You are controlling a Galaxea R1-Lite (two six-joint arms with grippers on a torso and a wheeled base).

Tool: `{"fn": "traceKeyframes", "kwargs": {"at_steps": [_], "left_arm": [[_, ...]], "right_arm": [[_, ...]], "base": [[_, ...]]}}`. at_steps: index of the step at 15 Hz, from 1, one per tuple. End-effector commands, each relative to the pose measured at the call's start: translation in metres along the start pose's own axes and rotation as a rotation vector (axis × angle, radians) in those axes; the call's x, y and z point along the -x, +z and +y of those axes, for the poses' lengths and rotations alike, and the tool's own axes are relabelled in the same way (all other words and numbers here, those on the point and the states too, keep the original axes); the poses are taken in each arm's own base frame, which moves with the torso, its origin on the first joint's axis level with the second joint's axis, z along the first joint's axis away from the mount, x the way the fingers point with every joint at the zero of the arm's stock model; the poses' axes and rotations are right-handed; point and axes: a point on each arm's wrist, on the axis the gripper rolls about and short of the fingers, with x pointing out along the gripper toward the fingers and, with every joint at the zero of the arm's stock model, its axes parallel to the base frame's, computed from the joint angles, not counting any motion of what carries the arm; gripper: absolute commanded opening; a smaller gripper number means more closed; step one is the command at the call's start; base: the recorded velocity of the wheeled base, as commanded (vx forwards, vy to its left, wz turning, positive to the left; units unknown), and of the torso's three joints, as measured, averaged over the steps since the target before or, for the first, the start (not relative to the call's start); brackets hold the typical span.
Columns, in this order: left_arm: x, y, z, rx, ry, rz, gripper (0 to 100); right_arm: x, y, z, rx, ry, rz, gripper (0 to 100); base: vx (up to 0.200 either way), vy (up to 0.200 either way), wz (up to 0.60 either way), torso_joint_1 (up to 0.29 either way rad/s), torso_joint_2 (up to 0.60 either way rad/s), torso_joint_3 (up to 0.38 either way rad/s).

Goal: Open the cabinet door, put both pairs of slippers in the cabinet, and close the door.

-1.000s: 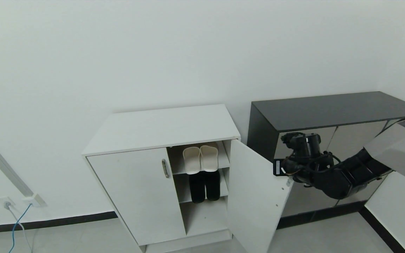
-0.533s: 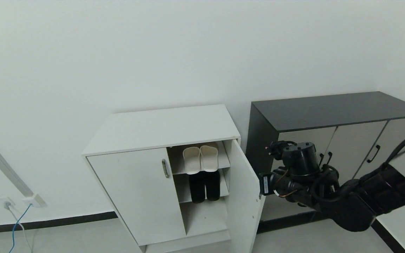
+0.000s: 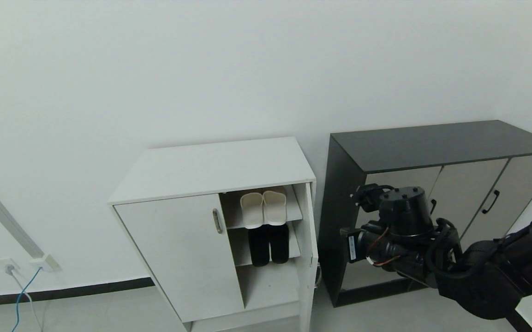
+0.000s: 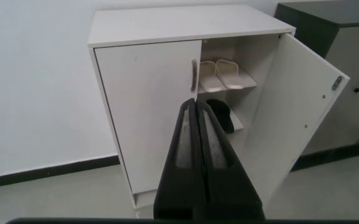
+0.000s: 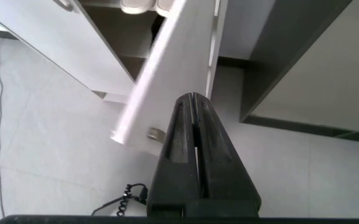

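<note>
The white cabinet [image 3: 210,168] stands against the wall with its left door [image 3: 178,253] closed. Its right door [image 3: 311,258] stands about halfway open, seen edge-on from the head. A cream pair of slippers [image 3: 263,208] lies on the upper shelf and a black pair [image 3: 269,243] on the shelf below. My right gripper [image 3: 346,246] is shut just right of the door's outer face; the right wrist view has its tips [image 5: 195,102] by the door [image 5: 179,56]. My left gripper [image 4: 196,106] is shut, in front of the cabinet [image 4: 148,93].
A dark cabinet [image 3: 432,143] with grey doors stands right beside the white one, close behind my right arm. Wall sockets with a blue cable [image 3: 23,281] sit low on the left. Pale tiled floor [image 3: 86,313] lies in front.
The right door has swung from wide open to about halfway shut. My right gripper moved left and a little up along with it.
</note>
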Motion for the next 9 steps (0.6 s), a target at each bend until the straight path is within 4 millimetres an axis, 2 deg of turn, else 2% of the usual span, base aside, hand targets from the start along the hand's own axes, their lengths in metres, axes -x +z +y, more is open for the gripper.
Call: {"fn": "traceKeyframes", "kwargs": {"at_steps": [1, 9], "left_arm": [[-0.0001, 0.0000, 0.0000, 0.000, 0.000, 0.001, 0], [-0.0001, 0.0000, 0.0000, 0.002, 0.002, 0.001, 0]], "right_arm": [[0.0022, -0.0015, -0.0002, 0.005, 0.001, 0.004, 0], [-0.0052, -0.0109, -0.0044, 0.050, -0.027, 0.034, 0]], "base": [[0.000, 0.000, 0.60, -0.002, 0.00, -0.002], [0.000, 0.000, 0.00, 0.000, 0.00, 0.000]]}}
